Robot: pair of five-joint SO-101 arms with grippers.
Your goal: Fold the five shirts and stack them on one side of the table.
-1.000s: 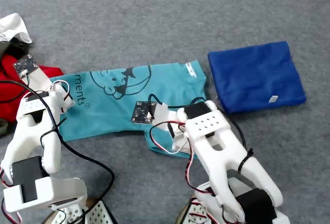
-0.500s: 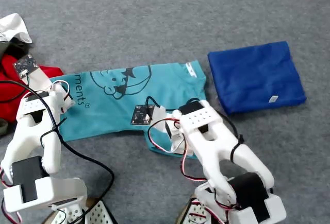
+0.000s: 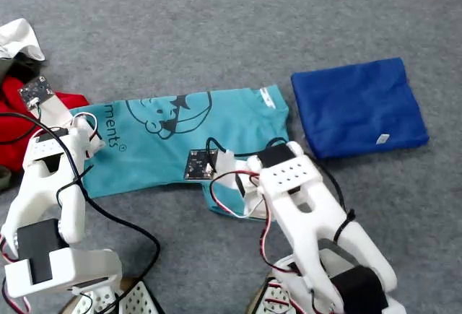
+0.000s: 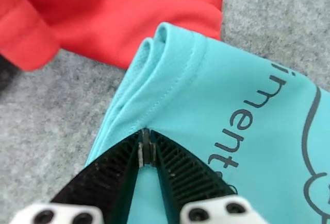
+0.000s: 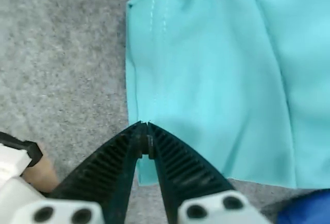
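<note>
The teal shirt (image 3: 216, 123) is lying long from arm to arm on the surface (image 3: 216, 32); the left tool (image 4: 146, 152) is clamping its end beside the red shirt (image 4: 103, 7), the right tool (image 5: 145, 139) is shut and empty just over its near sleeve edge

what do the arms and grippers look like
White plastic shells on the left arm and right arm, black motors, looping black, red and white cables, a dark circuit board at each wrist. The left gripper and right gripper are black, ribbed, tapering, white-based.
</note>
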